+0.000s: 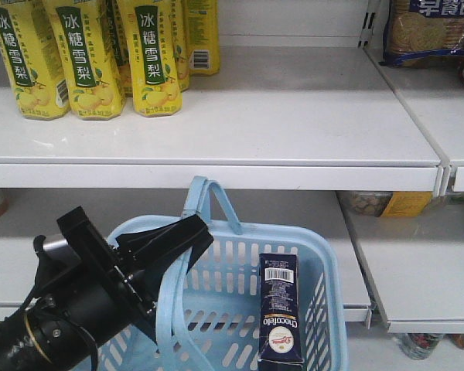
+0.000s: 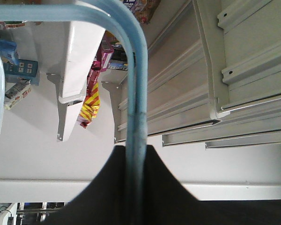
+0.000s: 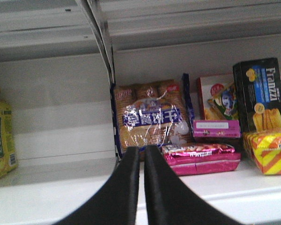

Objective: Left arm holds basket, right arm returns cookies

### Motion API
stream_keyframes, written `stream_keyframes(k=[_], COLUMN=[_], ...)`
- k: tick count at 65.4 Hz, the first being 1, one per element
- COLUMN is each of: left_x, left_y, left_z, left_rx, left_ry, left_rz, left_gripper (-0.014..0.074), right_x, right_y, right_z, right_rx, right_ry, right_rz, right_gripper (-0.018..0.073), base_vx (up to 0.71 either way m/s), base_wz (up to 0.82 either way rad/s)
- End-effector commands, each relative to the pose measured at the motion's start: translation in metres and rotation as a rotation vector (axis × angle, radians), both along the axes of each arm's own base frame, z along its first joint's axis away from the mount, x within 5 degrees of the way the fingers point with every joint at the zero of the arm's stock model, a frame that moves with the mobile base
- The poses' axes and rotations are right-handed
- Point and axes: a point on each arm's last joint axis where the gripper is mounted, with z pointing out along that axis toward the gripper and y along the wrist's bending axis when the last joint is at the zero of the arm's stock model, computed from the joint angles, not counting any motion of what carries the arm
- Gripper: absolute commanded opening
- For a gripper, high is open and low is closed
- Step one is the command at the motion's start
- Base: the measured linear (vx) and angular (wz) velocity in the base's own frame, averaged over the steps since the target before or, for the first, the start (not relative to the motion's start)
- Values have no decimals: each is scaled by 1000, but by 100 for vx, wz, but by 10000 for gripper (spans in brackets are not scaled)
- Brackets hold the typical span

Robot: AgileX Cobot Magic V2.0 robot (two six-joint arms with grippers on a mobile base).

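The light blue basket (image 1: 327, 263) hangs in front of the shelves, low in the front view. My left gripper (image 1: 190, 236) is shut on one of its hoop handles (image 1: 210, 195); in the left wrist view that handle (image 2: 136, 93) runs straight between the black jaws of the left gripper (image 2: 135, 157). The cookies (image 1: 279, 311), a dark navy box with a white barcode, stand upright inside the basket at its right side. The right gripper (image 3: 141, 150) shows only in its wrist view, shut with a thin slit and nothing held, facing a shelf of snacks.
Yellow drink bottles (image 1: 85, 62) stand at the upper shelf's (image 1: 294, 108) left. A cracker bag (image 1: 429, 31) sits on the neighbouring shelf at the right. Ahead of the right gripper are the cracker bag (image 3: 150, 117), pink packs (image 3: 201, 158) and a dark Franzzi box (image 3: 262, 93).
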Motion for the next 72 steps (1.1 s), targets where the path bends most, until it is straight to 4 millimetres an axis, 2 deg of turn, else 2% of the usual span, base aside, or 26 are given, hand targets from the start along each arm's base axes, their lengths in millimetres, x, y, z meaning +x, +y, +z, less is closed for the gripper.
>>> stream_keyframes(k=[1, 20, 33, 43, 60, 66, 72], left_x=[4, 4, 4, 4, 4, 4, 4], left_y=[10, 10, 10, 10, 10, 10, 10], left_z=[28, 28, 28, 28, 28, 28, 28], left_rx=[-192, -192, -192, -192, -192, -192, -192], left_ry=[-113, -113, -113, -113, -113, -113, -113], left_rz=[74, 74, 74, 74, 74, 74, 74], left_gripper=[0, 0, 0, 0, 0, 0, 0], right_x=[-1, 21, 37, 51, 74, 83, 92], right_y=[0, -1, 1, 6, 27, 41, 55], right_z=[41, 116, 149, 155, 140, 133, 123], right_rx=[-24, -6, 12, 11, 3, 44, 69], right_ry=[-74, 77, 199, 286, 502, 579, 677], right_rz=[-15, 11, 50, 122, 312, 411, 483], right_gripper=[-6, 0, 79, 231, 543, 596, 601], base_vx=[0, 0, 0, 0, 0, 0, 0], base_wz=[0, 0, 0, 0, 0, 0, 0])
